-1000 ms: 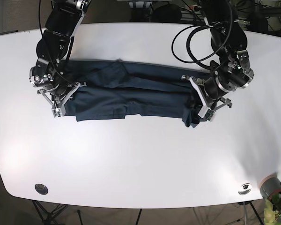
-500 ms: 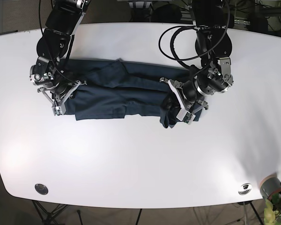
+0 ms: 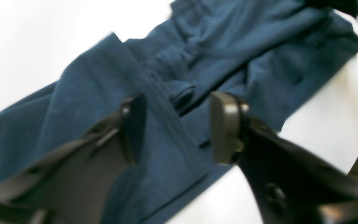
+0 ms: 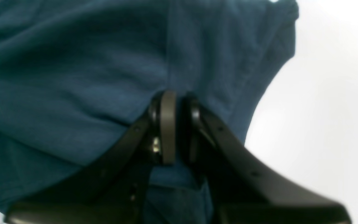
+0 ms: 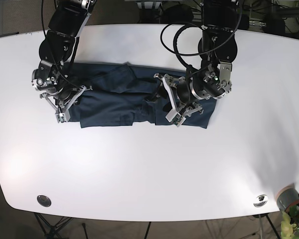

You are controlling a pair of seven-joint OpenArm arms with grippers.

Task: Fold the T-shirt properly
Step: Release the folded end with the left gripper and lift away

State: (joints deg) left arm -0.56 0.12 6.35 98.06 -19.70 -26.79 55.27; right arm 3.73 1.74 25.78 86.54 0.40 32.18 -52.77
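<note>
The dark blue T-shirt [image 5: 114,99] lies as a long band across the far half of the white table [image 5: 139,169]. Its right end is folded over toward the middle. My left gripper [image 5: 169,102] hovers over that folded end. In the left wrist view the left gripper [image 3: 176,127] has its jaws wide apart, with the shirt [image 3: 197,46] lying under and between them. My right gripper [image 5: 72,105] is at the shirt's left end. In the right wrist view the right gripper [image 4: 179,124] is shut on a pinch of shirt fabric [image 4: 73,62].
Black cables [image 5: 189,40] loop above the left arm at the table's far edge. Two round metal fittings [image 5: 44,200] [image 5: 260,200] sit near the front corners. A grey cup [image 5: 288,197] and a plant stand off the front right corner.
My left gripper has moved left across the shirt, carrying its right end over toward the middle, and its jaws now stand apart. The right arm has not moved.
</note>
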